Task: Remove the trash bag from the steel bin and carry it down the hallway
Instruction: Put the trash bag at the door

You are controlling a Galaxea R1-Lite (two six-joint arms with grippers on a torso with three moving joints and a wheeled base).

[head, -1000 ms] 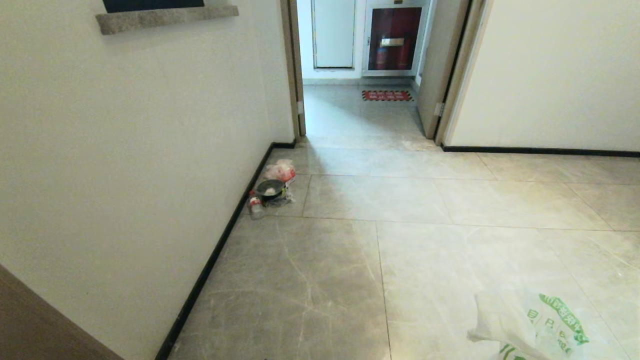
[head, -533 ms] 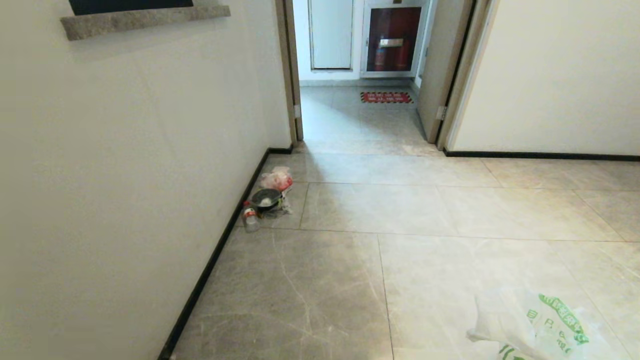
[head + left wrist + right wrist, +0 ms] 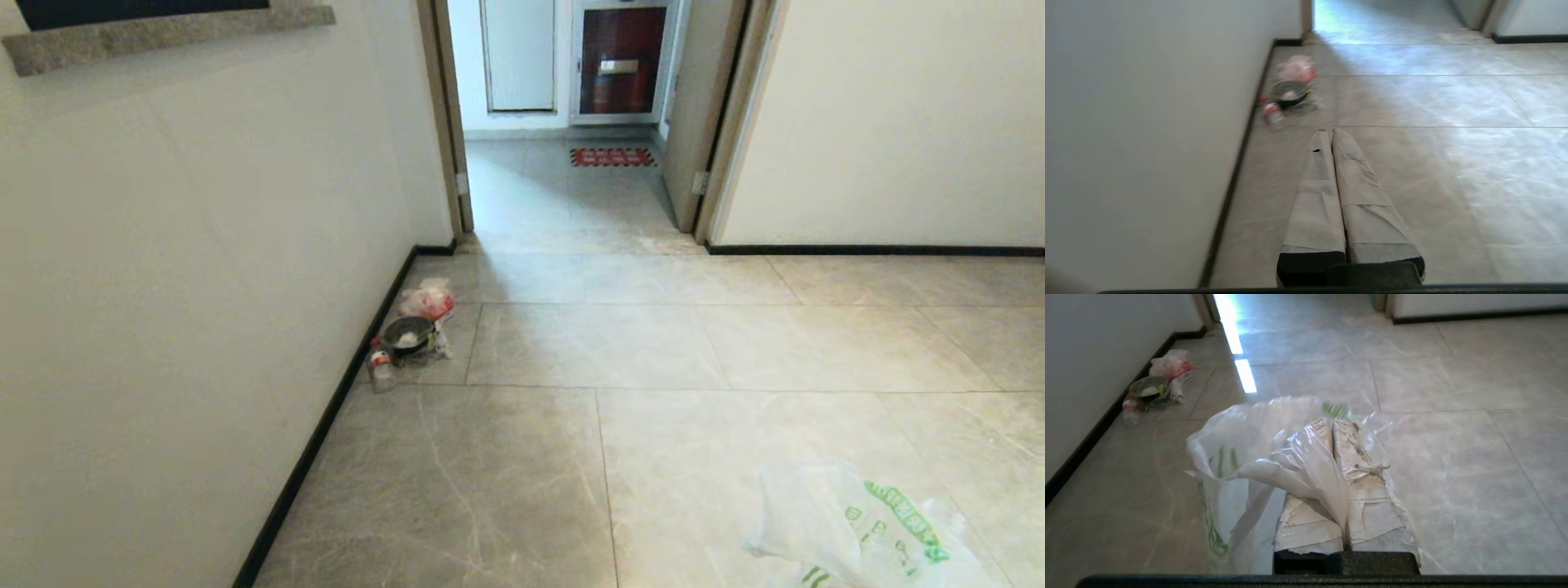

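Observation:
The trash bag [image 3: 857, 531], thin white plastic with green print, hangs at the lower right of the head view above the hallway floor [image 3: 653, 343]. In the right wrist view, my right gripper [image 3: 1333, 421] is shut on a fold of the trash bag [image 3: 1249, 445], which drapes over its taped fingers and billows to one side. My left gripper [image 3: 1327, 130] is shut with nothing in it, held level above the tiles near the left wall. Neither gripper appears in the head view. The steel bin is out of view.
By the left wall's black baseboard lie a red-and-clear plastic bag [image 3: 427, 300], a black-rimmed round bowl [image 3: 408, 333] and a small bottle [image 3: 380, 371]. An open doorway [image 3: 563, 188] lies ahead with a red floor mat [image 3: 612, 157] beyond it. A wall runs along the right.
The whole head view has shifted: the doorway and the litter by the wall now sit further left, and the litter lower. The trash bag keeps its place at the lower right.

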